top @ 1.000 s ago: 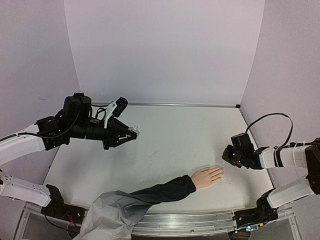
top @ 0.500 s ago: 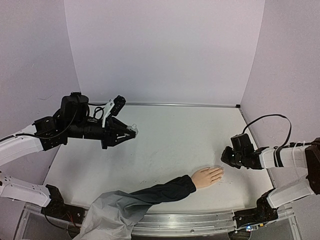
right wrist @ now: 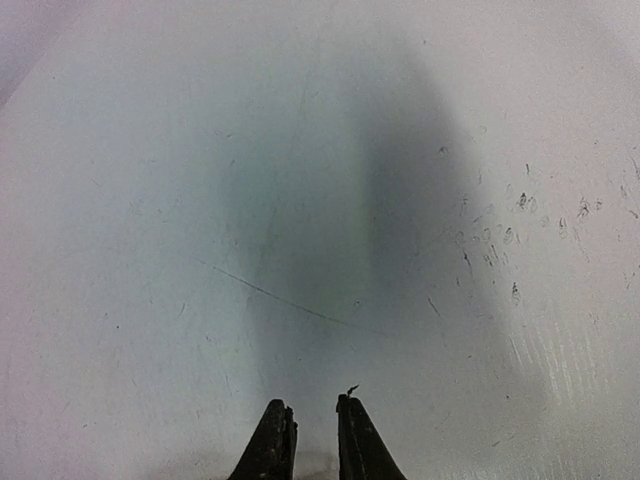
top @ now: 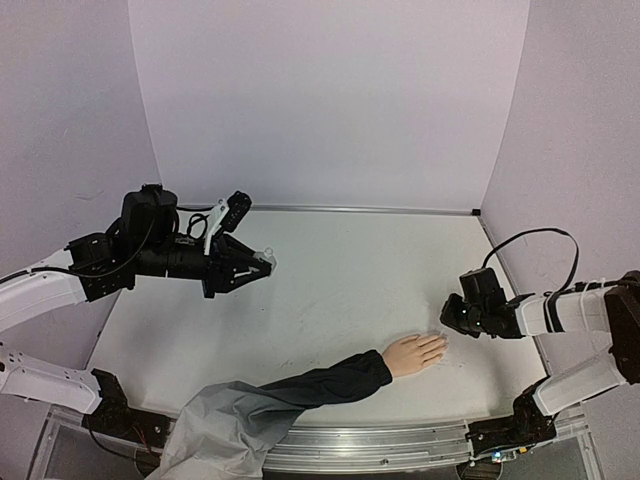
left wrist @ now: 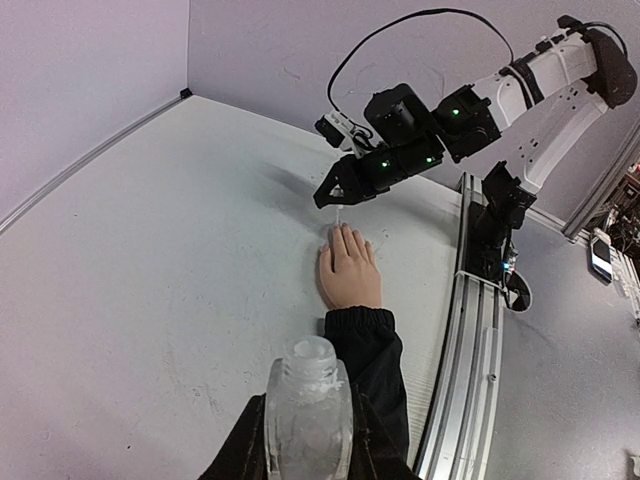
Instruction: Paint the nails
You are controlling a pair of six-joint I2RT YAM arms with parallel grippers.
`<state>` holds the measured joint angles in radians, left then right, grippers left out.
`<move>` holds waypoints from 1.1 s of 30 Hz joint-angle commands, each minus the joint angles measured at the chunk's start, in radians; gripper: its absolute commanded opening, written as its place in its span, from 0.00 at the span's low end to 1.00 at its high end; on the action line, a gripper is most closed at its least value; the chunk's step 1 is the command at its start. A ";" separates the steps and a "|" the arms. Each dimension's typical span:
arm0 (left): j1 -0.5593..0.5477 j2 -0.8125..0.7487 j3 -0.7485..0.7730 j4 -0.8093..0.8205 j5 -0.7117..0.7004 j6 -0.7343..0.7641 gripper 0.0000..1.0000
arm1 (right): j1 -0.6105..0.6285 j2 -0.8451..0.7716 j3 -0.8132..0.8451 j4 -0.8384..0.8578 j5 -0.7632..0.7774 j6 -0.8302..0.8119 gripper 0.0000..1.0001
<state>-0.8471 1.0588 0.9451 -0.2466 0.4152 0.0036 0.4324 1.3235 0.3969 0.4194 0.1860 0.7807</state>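
None of the nails [top: 440, 342] on the dummy hand [top: 413, 354] look coloured from above, so painting seems barely begun; the right gripper [top: 447, 314] hovers just beyond those fingertips, while the left gripper [top: 258, 267], well apart, clamps a clear bottle [top: 266, 259]. Left wrist camera adds a thin pale sliver [left wrist: 340, 213] beneath the right fingers, perhaps a brush. Right wrist camera shows only scuffed table [right wrist: 300, 180] beyond its fingers [right wrist: 272, 440], nearly together, nails unseen.

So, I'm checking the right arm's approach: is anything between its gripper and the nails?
A thin pale sliver is, perhaps a brush. The right gripper hangs close by the fingertips of the hand. The nails themselves are too small to make out.
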 commanded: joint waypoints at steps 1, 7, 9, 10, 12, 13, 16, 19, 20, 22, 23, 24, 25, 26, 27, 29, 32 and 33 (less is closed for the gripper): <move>0.002 -0.022 0.047 0.026 -0.004 0.006 0.00 | -0.002 0.019 0.013 0.018 -0.011 -0.018 0.00; 0.002 -0.020 0.049 0.026 -0.004 0.005 0.00 | -0.002 0.028 0.016 0.026 -0.015 -0.023 0.00; 0.002 -0.018 0.049 0.026 -0.004 0.006 0.00 | -0.003 0.028 0.016 0.028 -0.016 -0.024 0.00; 0.002 -0.017 0.050 0.025 -0.004 0.006 0.00 | -0.003 0.030 0.016 0.028 -0.014 -0.022 0.00; 0.002 -0.015 0.051 0.026 -0.004 0.006 0.00 | -0.002 0.032 0.017 0.027 -0.009 -0.017 0.00; 0.002 -0.014 0.051 0.026 -0.002 0.006 0.00 | -0.001 0.034 0.016 0.027 -0.007 -0.016 0.00; 0.001 -0.014 0.053 0.026 -0.003 0.006 0.00 | -0.002 0.040 0.017 0.027 -0.004 -0.015 0.00; 0.002 -0.013 0.052 0.026 -0.004 0.006 0.00 | -0.001 0.048 0.020 0.027 -0.005 -0.014 0.00; 0.002 -0.013 0.052 0.026 -0.003 0.006 0.00 | -0.001 0.050 0.020 0.026 -0.003 -0.015 0.00; 0.002 -0.012 0.051 0.026 -0.003 0.005 0.00 | -0.004 0.052 0.023 0.026 -0.001 -0.016 0.00; 0.002 -0.012 0.052 0.025 -0.003 0.006 0.00 | -0.002 0.054 0.024 0.027 0.000 -0.016 0.00; 0.003 -0.011 0.053 0.026 -0.003 0.006 0.00 | -0.002 0.056 0.026 0.026 0.000 -0.017 0.00; 0.002 -0.010 0.052 0.026 -0.003 0.006 0.00 | -0.001 0.058 0.028 0.027 0.002 -0.017 0.00; 0.002 -0.009 0.053 0.026 -0.003 0.006 0.00 | -0.002 0.060 0.028 0.028 0.003 -0.017 0.00; 0.002 -0.009 0.054 0.026 -0.004 0.006 0.00 | -0.002 0.063 0.029 0.028 0.005 -0.017 0.00; 0.002 -0.007 0.055 0.026 -0.005 0.006 0.00 | -0.001 0.065 0.029 0.028 0.009 -0.015 0.00; 0.002 -0.002 0.057 0.025 -0.004 0.007 0.00 | -0.002 0.067 0.031 0.030 0.013 -0.012 0.00; 0.001 -0.001 0.058 0.025 -0.005 0.007 0.00 | -0.001 0.066 0.031 0.031 0.015 -0.013 0.00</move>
<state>-0.8471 1.0592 0.9451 -0.2466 0.4152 0.0032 0.4324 1.3849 0.3969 0.4450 0.1734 0.7704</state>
